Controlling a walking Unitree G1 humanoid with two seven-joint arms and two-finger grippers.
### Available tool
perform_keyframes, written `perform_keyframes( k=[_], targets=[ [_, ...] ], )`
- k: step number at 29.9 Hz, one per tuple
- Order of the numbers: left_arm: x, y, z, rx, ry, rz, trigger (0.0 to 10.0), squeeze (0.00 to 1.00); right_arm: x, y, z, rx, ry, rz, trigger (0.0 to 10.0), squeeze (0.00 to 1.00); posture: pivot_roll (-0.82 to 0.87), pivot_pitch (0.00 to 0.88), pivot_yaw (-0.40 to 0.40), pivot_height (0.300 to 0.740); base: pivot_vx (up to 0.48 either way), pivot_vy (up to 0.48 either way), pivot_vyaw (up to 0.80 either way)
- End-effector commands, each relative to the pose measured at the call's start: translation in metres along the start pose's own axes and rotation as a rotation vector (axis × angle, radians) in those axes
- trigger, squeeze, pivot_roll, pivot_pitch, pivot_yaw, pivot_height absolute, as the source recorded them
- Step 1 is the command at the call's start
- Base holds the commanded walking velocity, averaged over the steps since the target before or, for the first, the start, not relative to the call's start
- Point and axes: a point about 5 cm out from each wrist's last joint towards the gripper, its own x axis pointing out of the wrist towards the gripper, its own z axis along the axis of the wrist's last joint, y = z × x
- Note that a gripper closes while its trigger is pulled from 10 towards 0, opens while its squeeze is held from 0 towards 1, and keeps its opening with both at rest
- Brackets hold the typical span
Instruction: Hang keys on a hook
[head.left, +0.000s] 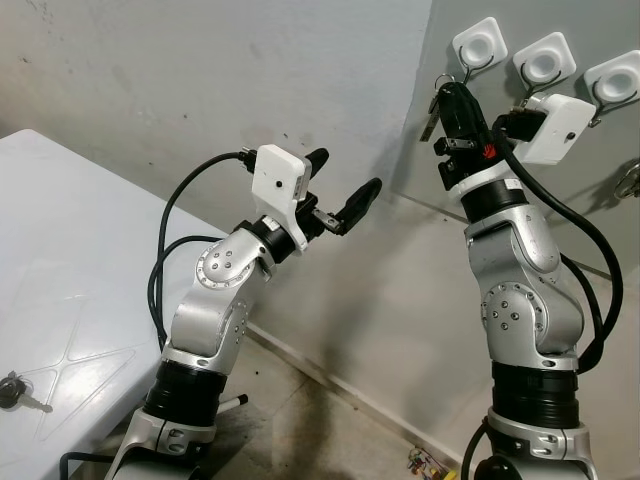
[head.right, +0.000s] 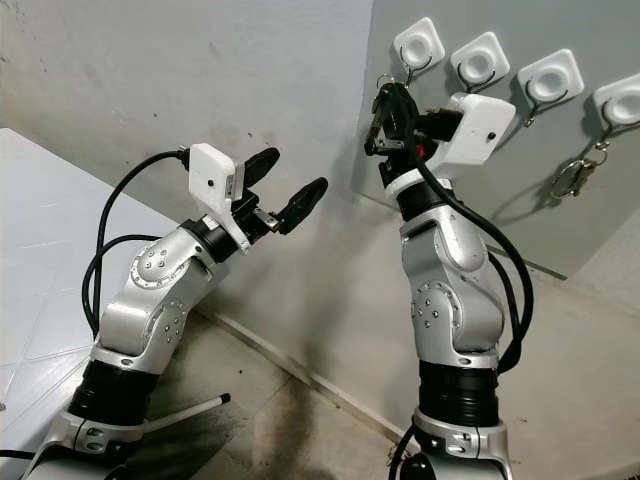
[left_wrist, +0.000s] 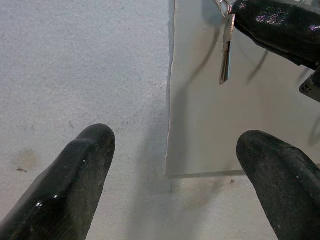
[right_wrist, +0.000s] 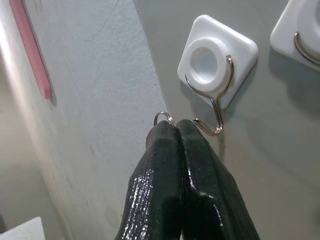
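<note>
Lying idle at the near left edge of the white table (head.left: 60, 300): a spare key (head.left: 15, 392), well apart from both arms.

Reaching up and forward toward the bare wall (head.left: 200, 80): the left gripper (head.left: 345, 190), fingers (left_wrist: 75, 170) spread wide and holding nothing, elbow bent, wrist camera facing the left edge of the grey board (head.right: 560, 230).

Rising nearly straight up in front of that board: the right arm, forearm vertical, right gripper (right_wrist: 176, 129) pinched together on the key ring (right_wrist: 163, 117), tips just beside the leftmost hook (right_wrist: 212, 107) at the board's upper left corner. Dangling below the clamped fingertips: the key (left_wrist: 226, 50), blade pointing down, close to the board.

Sitting to the right along the board's top edge: more white hooks (head.right: 480, 62), one of them already carrying another bunch (head.right: 572, 175).

Judging progress: well advanced, with the keys lifted to hook height. Ring not yet looped over the wire, though. Remaining: nudging the ring across the hook's upturned tip, lowering it, then releasing.
</note>
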Motion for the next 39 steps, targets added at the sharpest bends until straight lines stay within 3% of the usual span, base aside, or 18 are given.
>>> perform_keyframes(
  k=[1, 15, 39],
  targets=[
    [0.0028, -0.0007, 0.0091, 0.022, -0.021, -0.007, 10.0, 0.0, 0.0006, 0.0002, 0.0039, 0.013, -0.013, -0.012, 10.0, 0.0, -0.06, 0.065, 0.002, 0.727, 0.0, 0.0, 0.0],
    [0.0028, -0.0028, 0.0084, 0.018, -0.019, -0.016, 10.0, 0.0, -0.0012, -0.0004, 0.0049, 0.065, -0.024, -0.017, 10.0, 0.0, -0.06, 0.057, 0.004, 0.727, 0.0, 0.0, 0.0],
    [0.0012, -0.001, 0.0088, 0.023, -0.012, -0.006, 10.0, 0.0, -0.0048, 0.0007, 0.0066, 0.073, -0.047, 0.021, 10.0, 0.0, -0.06, 0.072, 0.007, 0.727, 0.0, 0.0, 0.0]
  ],
)
